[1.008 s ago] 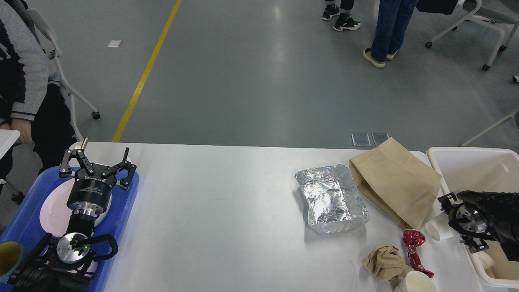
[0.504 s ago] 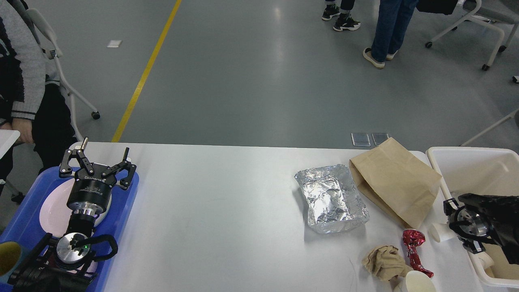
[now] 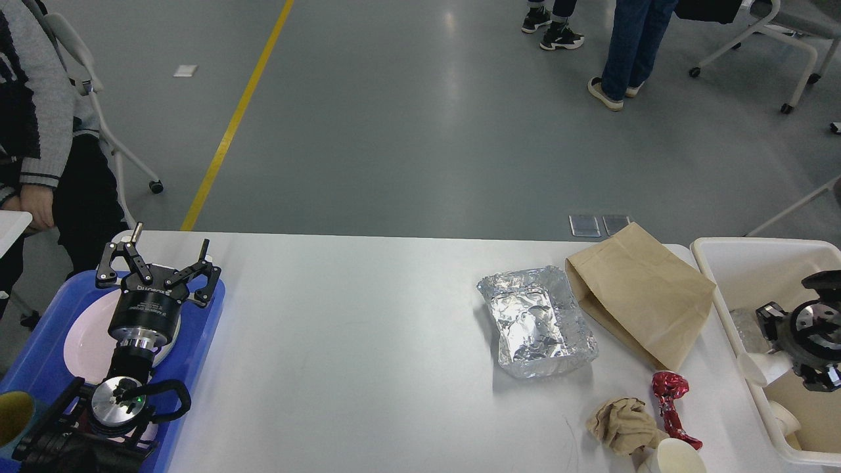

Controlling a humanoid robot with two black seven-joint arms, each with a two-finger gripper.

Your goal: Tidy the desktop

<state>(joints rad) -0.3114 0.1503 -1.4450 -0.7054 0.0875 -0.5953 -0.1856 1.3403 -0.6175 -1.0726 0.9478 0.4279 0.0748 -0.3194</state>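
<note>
The white desktop carries a crumpled foil tray, a brown paper bag, a red foil wrapper, a ball of crumpled brown paper and a white paper cup at the front edge. My right gripper hangs over the cream-white bin at the right, shut on another white paper cup that lies on its side. My left gripper is open and holds nothing, above the white plate in the blue tray.
Inside the bin lies one more white cup. A yellow-green cup sits at the blue tray's near left corner. A seated person is close to the table's left end. Others stand on the grey floor beyond the table.
My right gripper has carried the white paper cup from the desktop's right edge rightward over the bin wall. The left arm and the other objects have not moved.
</note>
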